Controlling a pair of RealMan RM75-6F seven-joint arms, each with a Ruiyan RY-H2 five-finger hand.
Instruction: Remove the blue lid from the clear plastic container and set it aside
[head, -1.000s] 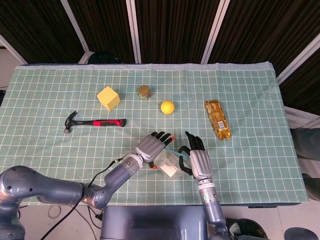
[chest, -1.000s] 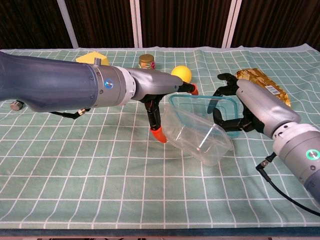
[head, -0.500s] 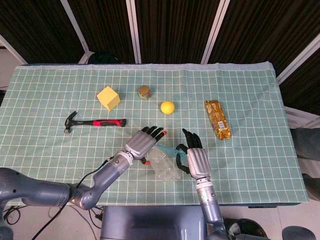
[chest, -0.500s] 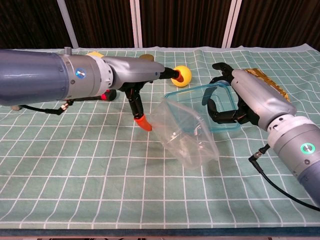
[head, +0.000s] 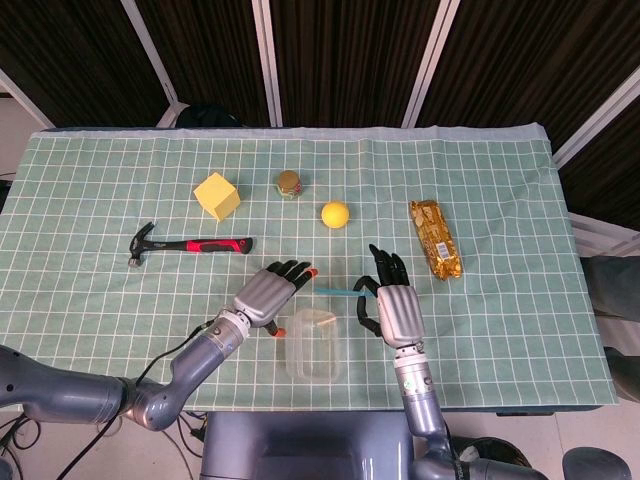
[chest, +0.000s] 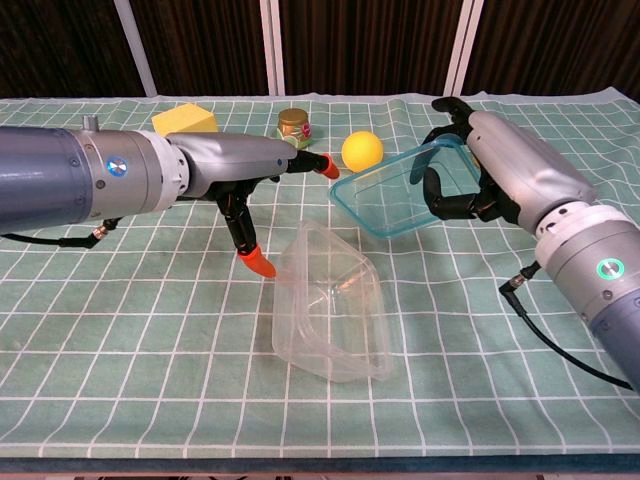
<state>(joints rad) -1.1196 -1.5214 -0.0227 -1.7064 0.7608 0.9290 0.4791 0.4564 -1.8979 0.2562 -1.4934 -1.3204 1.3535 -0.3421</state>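
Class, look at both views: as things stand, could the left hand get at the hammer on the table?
Probably yes. The left hand holds nothing, its fingers spread, and the hammer lies apart on that side with bare cloth between. The container lies on the other side of the hand.

right hand (head: 392, 305) holds the blue lid (head: 345, 291) (edge-on) just beside the clear container (head: 311, 344).

A robot lab test bench. A green gridded cloth (head: 480, 160) covers the table, backed by dark slatted panels (head: 340, 50). Unrelated props lie scattered: a red-handled hammer (head: 195, 244), a yellow foam cube (head: 216, 194).
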